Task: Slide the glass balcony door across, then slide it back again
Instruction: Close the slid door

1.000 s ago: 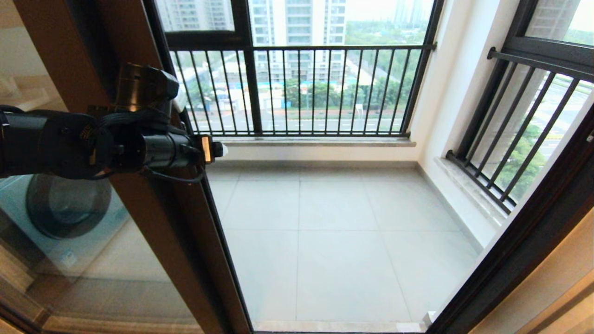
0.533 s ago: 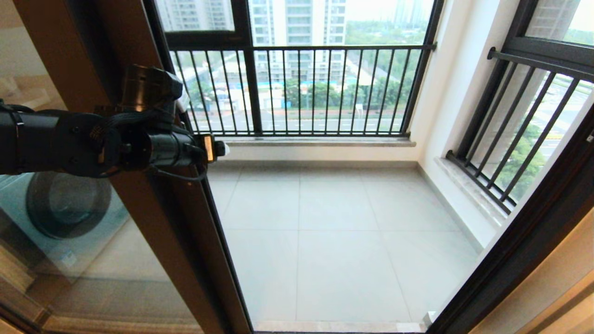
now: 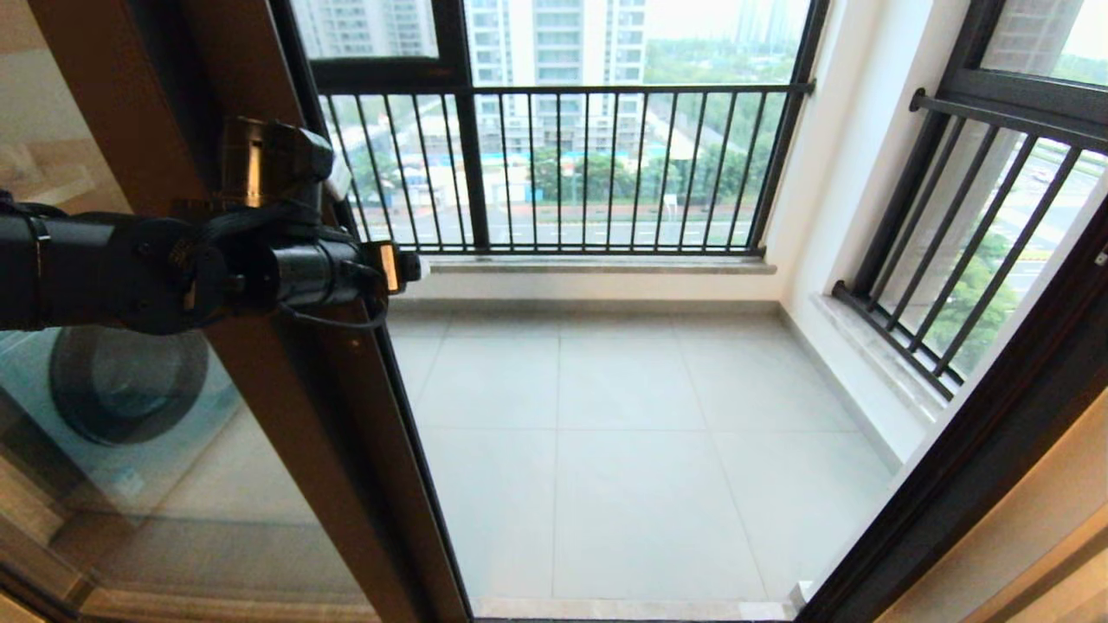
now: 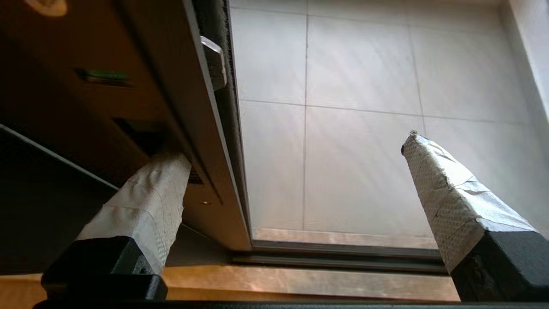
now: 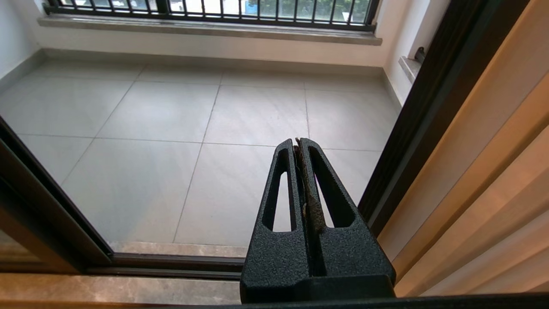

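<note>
- Glass balcony door [image 3: 260, 415] stands slid to the left side of the opening, its dark brown stile slanting from the top left corner of the head view down to the threshold.
- Left gripper [image 4: 296, 159] is spread wide at the door's free edge; 1 taped finger [image 4: 146, 201] presses against the stile beside a recessed slot, while the other taped finger [image 4: 446, 189] hangs free over the balcony floor [image 3: 640, 450], touching nothing.
- In the head view the left arm [image 3: 156, 268] reaches in from the left edge, crossing the stile at about handle height.
- Door's edge carries a small metal latch piece [image 4: 214, 60] and a dark seal strip along the side facing the opening.
- Through the brown-framed glass at the lower left, a white washing machine [image 3: 121, 389] with a round dark window shows.
- Right gripper [image 5: 300, 150] is clenched with its 2 black fingers pressed together, holding nothing, low near the threshold track [image 5: 171, 262] and just beside the right door frame [image 5: 420, 107].
- Black railing [image 3: 563, 164] lines the far edge of the balcony.
</note>
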Robot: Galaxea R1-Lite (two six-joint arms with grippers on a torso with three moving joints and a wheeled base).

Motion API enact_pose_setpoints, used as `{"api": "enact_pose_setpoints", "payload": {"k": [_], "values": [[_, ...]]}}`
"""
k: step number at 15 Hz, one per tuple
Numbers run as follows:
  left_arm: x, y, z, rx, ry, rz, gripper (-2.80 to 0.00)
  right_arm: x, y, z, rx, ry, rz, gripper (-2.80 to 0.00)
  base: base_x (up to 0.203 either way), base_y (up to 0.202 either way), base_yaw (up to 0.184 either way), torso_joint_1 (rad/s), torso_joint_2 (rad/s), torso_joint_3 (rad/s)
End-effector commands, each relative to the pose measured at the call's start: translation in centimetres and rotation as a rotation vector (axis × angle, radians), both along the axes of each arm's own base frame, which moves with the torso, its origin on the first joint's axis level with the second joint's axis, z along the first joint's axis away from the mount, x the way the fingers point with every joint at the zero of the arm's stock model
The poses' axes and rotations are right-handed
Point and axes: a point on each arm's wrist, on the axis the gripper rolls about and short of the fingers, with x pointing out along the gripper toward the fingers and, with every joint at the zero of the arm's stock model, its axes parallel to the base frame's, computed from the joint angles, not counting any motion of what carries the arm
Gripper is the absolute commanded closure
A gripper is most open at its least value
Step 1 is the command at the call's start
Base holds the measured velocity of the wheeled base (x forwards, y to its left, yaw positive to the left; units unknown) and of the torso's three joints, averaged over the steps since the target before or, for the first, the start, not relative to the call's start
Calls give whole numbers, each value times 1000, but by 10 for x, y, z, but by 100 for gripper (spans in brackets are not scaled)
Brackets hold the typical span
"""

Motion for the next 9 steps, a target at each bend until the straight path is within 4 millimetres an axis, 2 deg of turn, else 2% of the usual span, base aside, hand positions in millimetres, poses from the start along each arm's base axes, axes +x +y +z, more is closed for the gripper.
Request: {"api": "enact_pose_setpoints", "payload": {"k": [1,9], "values": [[0,0,-3,4,2,-4,-280,0,0,0,-1,1,1,0,0,0,0,0,0,0],[-2,-1,-1,0,0,-14,-280,0,0,0,-1,1,1,0,0,0,0,0,0,0]]}}
